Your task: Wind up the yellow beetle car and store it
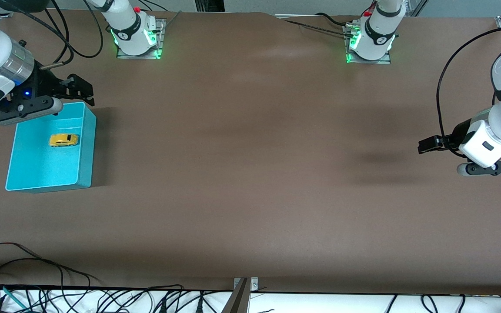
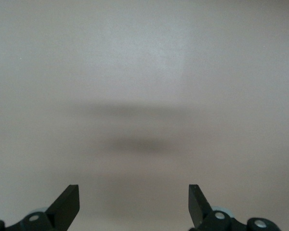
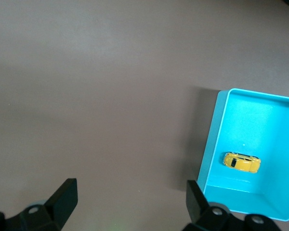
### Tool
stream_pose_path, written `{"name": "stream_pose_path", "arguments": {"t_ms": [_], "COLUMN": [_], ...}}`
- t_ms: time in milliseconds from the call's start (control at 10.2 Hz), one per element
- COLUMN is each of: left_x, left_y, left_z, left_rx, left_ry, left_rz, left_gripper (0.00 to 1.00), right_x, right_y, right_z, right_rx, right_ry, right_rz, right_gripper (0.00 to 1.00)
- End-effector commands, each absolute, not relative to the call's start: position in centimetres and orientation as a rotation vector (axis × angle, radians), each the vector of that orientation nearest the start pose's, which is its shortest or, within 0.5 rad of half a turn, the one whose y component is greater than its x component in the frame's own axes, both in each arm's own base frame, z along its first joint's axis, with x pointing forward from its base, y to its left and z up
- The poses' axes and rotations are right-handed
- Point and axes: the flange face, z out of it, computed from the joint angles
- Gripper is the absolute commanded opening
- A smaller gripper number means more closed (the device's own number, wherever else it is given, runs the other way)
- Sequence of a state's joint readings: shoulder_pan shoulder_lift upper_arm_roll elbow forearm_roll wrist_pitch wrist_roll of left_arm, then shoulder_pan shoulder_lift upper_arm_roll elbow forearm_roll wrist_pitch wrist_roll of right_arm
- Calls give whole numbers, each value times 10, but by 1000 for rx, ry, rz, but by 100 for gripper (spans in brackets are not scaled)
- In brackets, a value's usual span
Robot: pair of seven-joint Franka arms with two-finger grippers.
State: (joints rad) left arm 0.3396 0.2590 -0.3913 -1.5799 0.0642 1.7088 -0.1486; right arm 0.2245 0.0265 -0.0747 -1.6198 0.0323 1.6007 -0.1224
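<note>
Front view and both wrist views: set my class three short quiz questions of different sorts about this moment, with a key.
1. True or false: the yellow car lies on the bare table.
2. What does the left end effector hold? A) car B) nothing C) cable
3. Fill in: the right end effector hangs over the edge of the turquoise ____.

Key: 1 false, it sits inside the bin. 2 B, open above the bare table. 3 bin; it is open too.

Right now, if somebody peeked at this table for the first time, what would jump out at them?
The bright turquoise bin at the right arm's end of the brown table, with a tiny yellow toy car lying inside it. The right tool hangs open over the bin's top edge. The left tool waits open and empty over bare table at the left arm's end.
</note>
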Motion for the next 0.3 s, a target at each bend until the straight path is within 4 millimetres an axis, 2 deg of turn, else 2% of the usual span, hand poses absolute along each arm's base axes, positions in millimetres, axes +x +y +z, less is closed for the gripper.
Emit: {"name": "stream_pose_path", "arguments": {"t_ms": [0,197], "left_x": [625,625], "left_y": [-3,-3], "left_z": [493,493], "left_rx": [-3180,-3179], "left_ry": [-110,-109], "left_rz": [180,183], "left_gripper": [100,100], "right_x": [558,558], "right_y": [83,78], "right_z": [596,598], "right_rx": [-3113,-3146], "right_ry": [-401,-401], "right_rz": [89,87], "right_gripper": [100,100]}}
